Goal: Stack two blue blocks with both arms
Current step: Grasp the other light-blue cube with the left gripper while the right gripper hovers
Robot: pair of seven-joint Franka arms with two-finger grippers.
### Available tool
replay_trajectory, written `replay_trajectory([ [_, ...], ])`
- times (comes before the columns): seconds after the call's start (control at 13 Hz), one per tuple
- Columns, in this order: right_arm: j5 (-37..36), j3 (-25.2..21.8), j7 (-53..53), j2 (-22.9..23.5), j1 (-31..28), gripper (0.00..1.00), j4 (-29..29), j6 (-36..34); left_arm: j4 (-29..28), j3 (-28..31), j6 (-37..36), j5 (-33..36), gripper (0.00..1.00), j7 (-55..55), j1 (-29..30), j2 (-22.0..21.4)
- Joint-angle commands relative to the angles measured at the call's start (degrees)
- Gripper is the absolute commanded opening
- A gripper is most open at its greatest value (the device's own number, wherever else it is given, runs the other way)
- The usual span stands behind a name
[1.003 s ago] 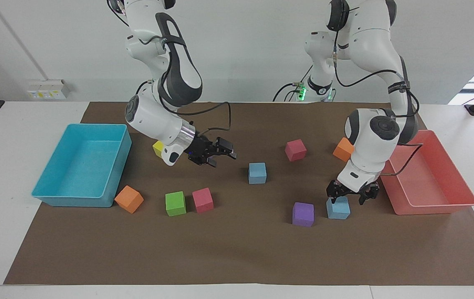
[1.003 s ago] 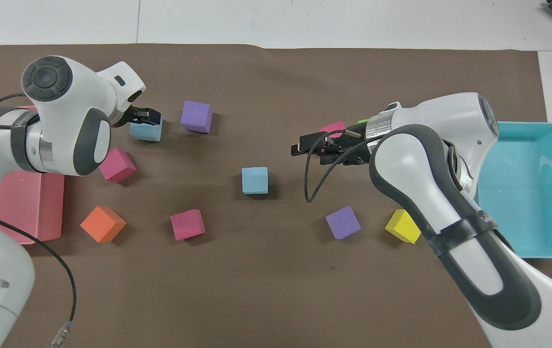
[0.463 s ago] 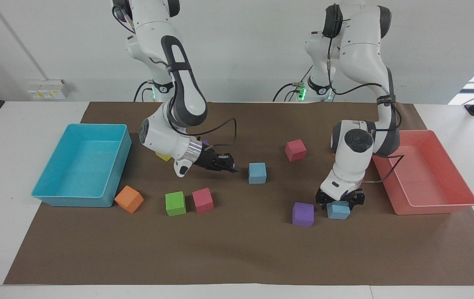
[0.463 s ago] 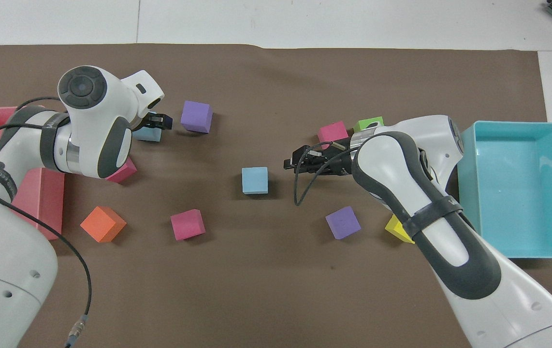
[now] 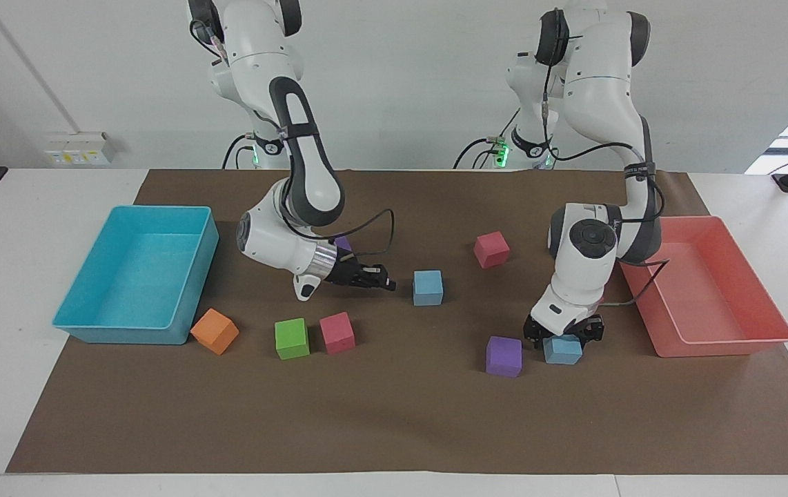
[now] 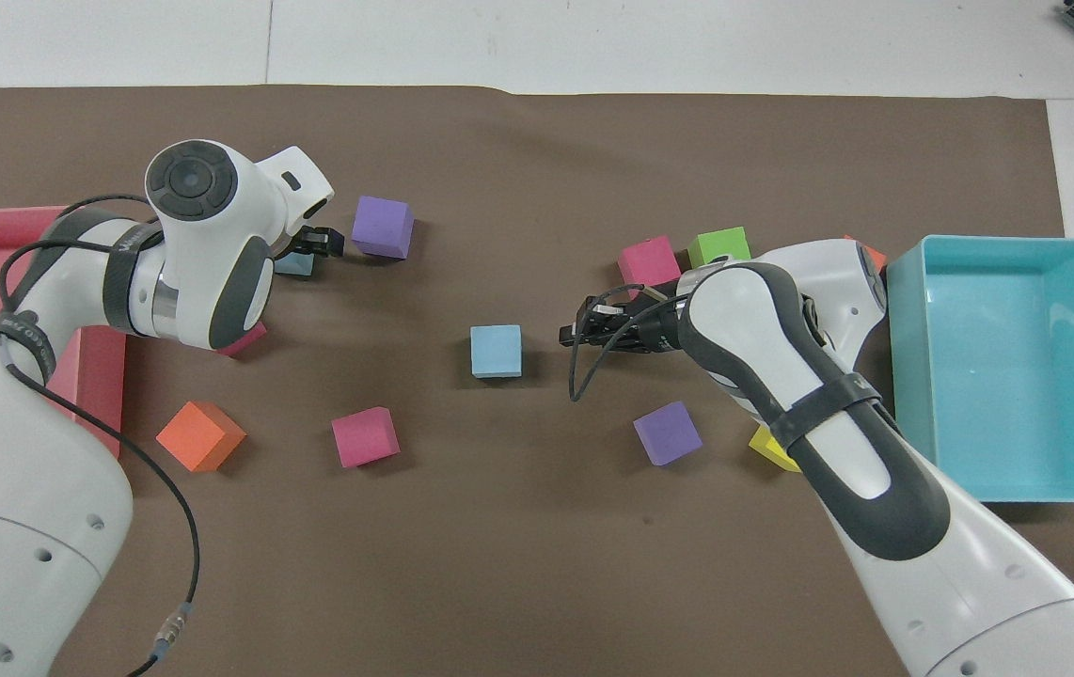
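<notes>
One blue block (image 5: 428, 287) (image 6: 497, 351) sits alone mid-table. My right gripper (image 5: 388, 282) (image 6: 567, 331) lies low beside it toward the right arm's end, shut on nothing, its tips a short gap from the block. The other blue block (image 5: 562, 350) (image 6: 292, 266) rests on the mat near the red tray. My left gripper (image 5: 562, 336) (image 6: 302, 249) is down over this block, open, with a finger on each side. In the overhead view the left wrist hides most of that block.
A purple cube (image 5: 504, 355) sits right beside the left gripper's block. A red tray (image 5: 718, 342) and a turquoise bin (image 5: 90, 324) stand at the table's ends. A pink cube (image 5: 491, 248), a green cube (image 5: 292, 338), a pink cube (image 5: 337, 333) and an orange cube (image 5: 214, 330) lie scattered.
My left gripper has come down around its blue block. My right gripper has shut and dropped lower, closer to the middle blue block.
</notes>
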Motion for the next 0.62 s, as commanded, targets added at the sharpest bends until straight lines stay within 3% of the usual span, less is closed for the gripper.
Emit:
replay_trajectory([
  [0.0, 3.1, 0.2, -2.7, 0.3, 0.0, 0.00, -0.5, 0.8, -1.4, 0.5, 1.4, 0.9, 1.00, -1.3, -0.5, -0.6],
  [0.31, 3.3, 0.3, -2.8, 0.6, 0.0, 0.00, -1.0, 0.7, -1.3, 0.5, 1.6, 0.8, 1.00, -1.3, -0.4, -0.6],
  [0.39, 3.3, 0.3, -2.8, 0.6, 0.0, 0.00, -1.1, 0.8, -1.3, 0.5, 1.7, 0.8, 0.85, -1.4, -0.3, -0.6],
  [0.46, 3.3, 0.3, -2.8, 0.6, 0.0, 0.00, -1.3, 0.8, -1.2, 0.5, 1.7, 0.8, 0.48, -1.2, -0.2, -0.6],
  [0.54, 3.3, 0.3, -2.7, 0.6, 0.0, 0.00, -1.3, 0.8, -1.1, 0.5, 2.1, 0.8, 0.31, -0.9, -0.2, -0.6],
])
